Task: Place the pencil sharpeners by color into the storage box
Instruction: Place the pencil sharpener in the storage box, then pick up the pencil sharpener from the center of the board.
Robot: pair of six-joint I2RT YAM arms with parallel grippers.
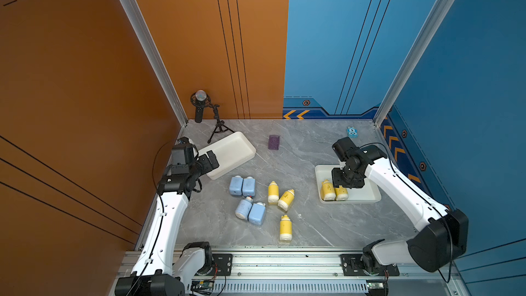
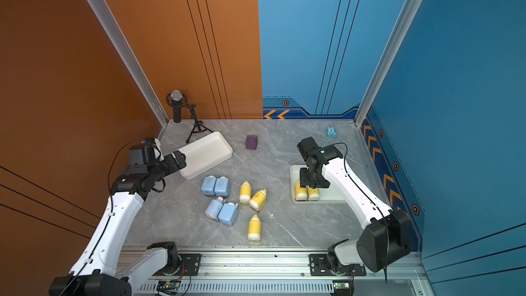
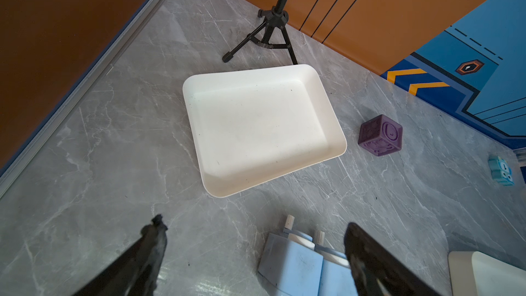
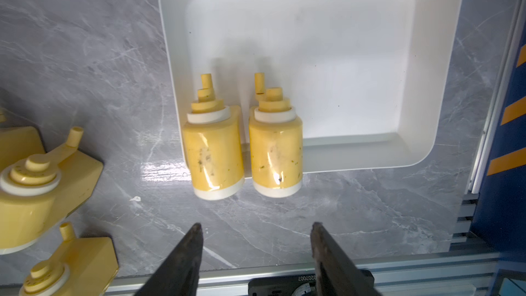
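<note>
Two yellow sharpeners [image 1: 328,190] are lying in the white tray [image 1: 373,195], with the right claw [image 4: 256,226] hovering above it, parted and empty. Three yellow ones [image 1: 285,227] and four blue ones [image 1: 257,213] are waiting on the desk [image 1: 313,223] near that tray. The left claw [image 3: 254,222] is gaping wide, empty.

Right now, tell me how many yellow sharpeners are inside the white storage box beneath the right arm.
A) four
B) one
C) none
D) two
D: the right wrist view shows one yellow sharpener lying beside another yellow sharpener at one end of the white storage box, and nothing else is in it.
</note>
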